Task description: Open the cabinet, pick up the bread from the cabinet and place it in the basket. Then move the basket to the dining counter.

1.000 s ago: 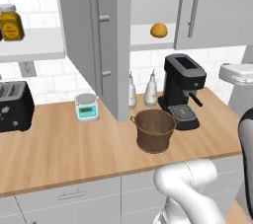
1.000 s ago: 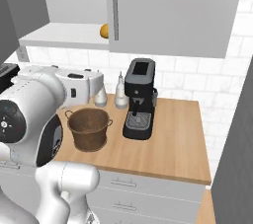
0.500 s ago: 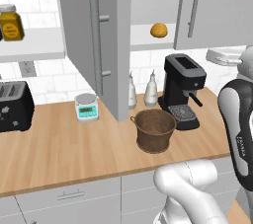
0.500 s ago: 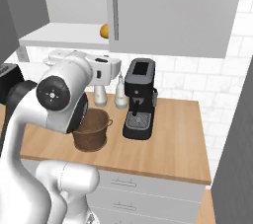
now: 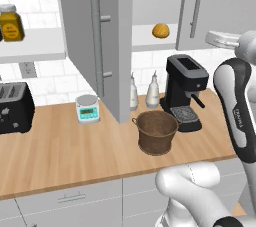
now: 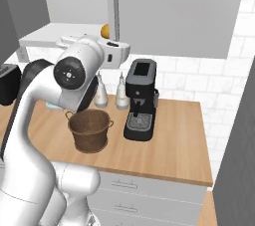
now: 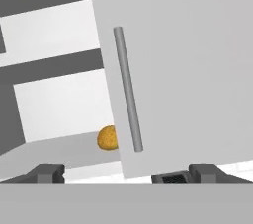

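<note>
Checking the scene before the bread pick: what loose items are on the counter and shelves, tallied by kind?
Bread: 1
Basket: 1
Coffee machine: 1
Bottles: 2
Kitchen scale: 1
Toaster: 1
Amber jar: 1
Total: 8

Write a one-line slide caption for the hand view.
Open gripper faces the cabinet: bread on the white shelf, partly behind the closed right door's edge.

no text, label or number is legible on anything here except "FRANKA" on the robot's arm.
</note>
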